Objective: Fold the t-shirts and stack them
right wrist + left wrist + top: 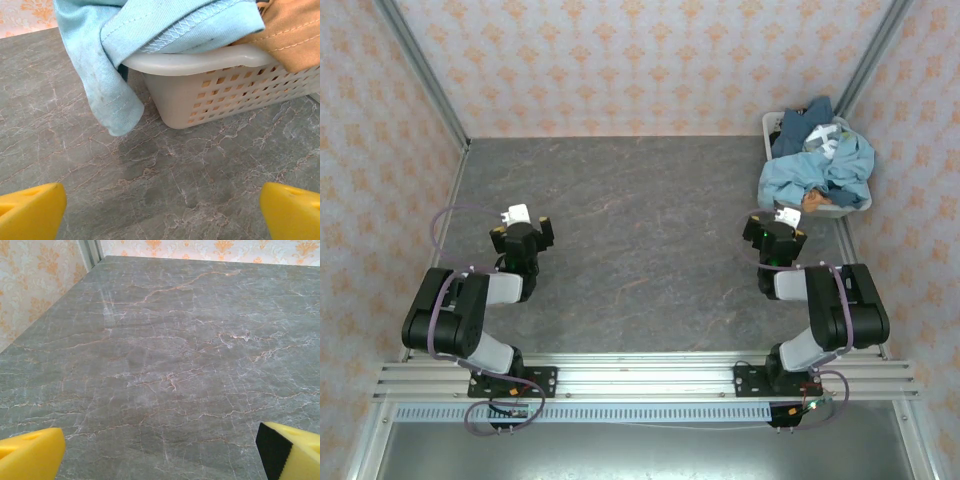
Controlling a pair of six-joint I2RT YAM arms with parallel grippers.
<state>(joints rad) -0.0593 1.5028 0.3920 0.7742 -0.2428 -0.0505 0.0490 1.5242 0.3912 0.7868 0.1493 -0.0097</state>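
- The left claw point(523, 228) stands with its jaws spread wide and nothing between them; in the left wrist view its two yellow fingertips point(31, 452) sit at the bottom corners with bare marbled grey table point(170, 345) ahead of them.
- The right claw point(780, 228) is likewise spread wide and holds nothing; in the right wrist view its yellow fingertips point(30, 210) frame open tabletop point(175, 175).
- The t-shirts point(820, 160) lie heaped in a white perforated basket point(767, 122) just ahead of the right claw and well apart from the left claw, off to that claw's right.
- From the right wrist, the basket point(225, 95) sits close in front of the claw, apart from the fingertips.
- A light sky-blue shirt point(165, 20) drapes over the basket's near rim; one sleeve point(112, 105) hangs down outside the wall, ahead and left of the claw's centre. Its tip seems to reach the table, though the angle makes contact hard to tell.
- A tan-orange cloth point(290, 35) spills over the rim ahead and to the claw's right.
- A darker blue shirt point(805, 125) lies at the far side of the heap.
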